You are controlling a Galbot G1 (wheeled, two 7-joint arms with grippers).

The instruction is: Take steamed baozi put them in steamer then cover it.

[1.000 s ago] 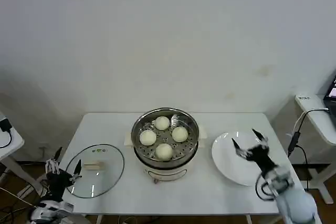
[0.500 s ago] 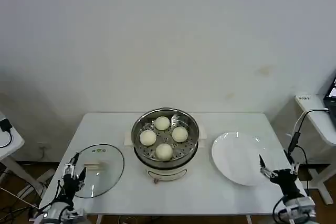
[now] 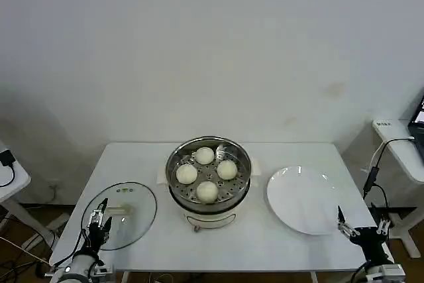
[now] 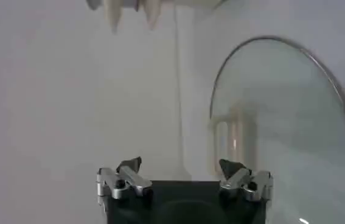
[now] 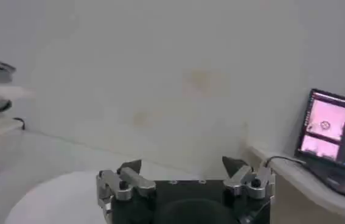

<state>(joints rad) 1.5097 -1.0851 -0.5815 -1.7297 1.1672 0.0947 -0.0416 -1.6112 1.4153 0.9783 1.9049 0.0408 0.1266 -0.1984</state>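
The steamer (image 3: 209, 205), a shiny steel pot on a white base, stands mid-table with several white baozi (image 3: 207, 191) on its perforated tray. Its glass lid (image 3: 136, 220) with a cream handle (image 3: 118, 210) lies flat on the table to the left. My left gripper (image 3: 97, 221) is low at the lid's front-left rim, open and holding nothing; the left wrist view shows the lid (image 4: 282, 122) just ahead of the left gripper (image 4: 180, 167). My right gripper (image 3: 362, 222) is open and bare at the table's front right corner, beside the white plate (image 3: 301, 200).
In the right wrist view the right gripper (image 5: 182, 164) faces across the plate (image 5: 50, 195) toward the wall. A side table (image 3: 397, 144) with a laptop (image 5: 336, 131) and a cable stands to the right. Another small table (image 3: 10, 177) is at the left.
Both arms have sunk toward the table's front edge. The right gripper left the space over the plate for the front right corner. The left gripper shifted closer to the lid.
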